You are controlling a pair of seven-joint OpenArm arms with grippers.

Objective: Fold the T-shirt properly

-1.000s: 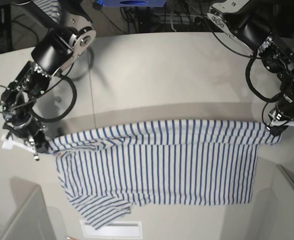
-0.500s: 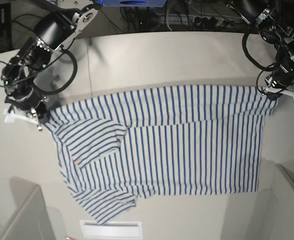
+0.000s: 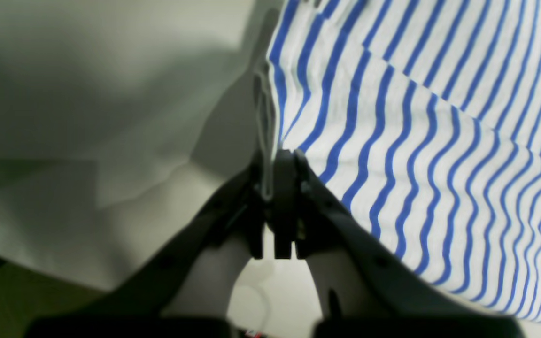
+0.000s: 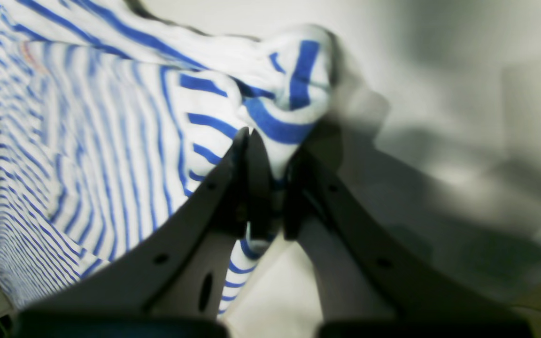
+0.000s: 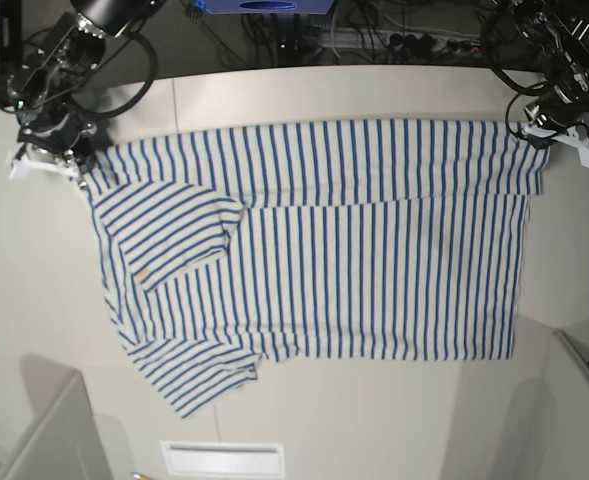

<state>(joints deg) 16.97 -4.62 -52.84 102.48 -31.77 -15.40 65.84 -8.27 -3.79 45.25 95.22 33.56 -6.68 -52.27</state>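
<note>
ITEM: white blue-striped cloth T-shirt, spread flat on pale counter | CLAWS: left claw and right claw pinch far corners | HANDLING: light, limp, wrinkles; grip hems.

Base looks down from overhead — 2 wrist views sit close, sharing the T-shirt.

Even bright light, blurred wrist views, soft shadows

Right gripper: jaws closed, lower centre of frame.
Held: bunched corner of the T-shirt, pinched between the jaws.
Cloth: fills left half.
Table: right half, bare.
</note>
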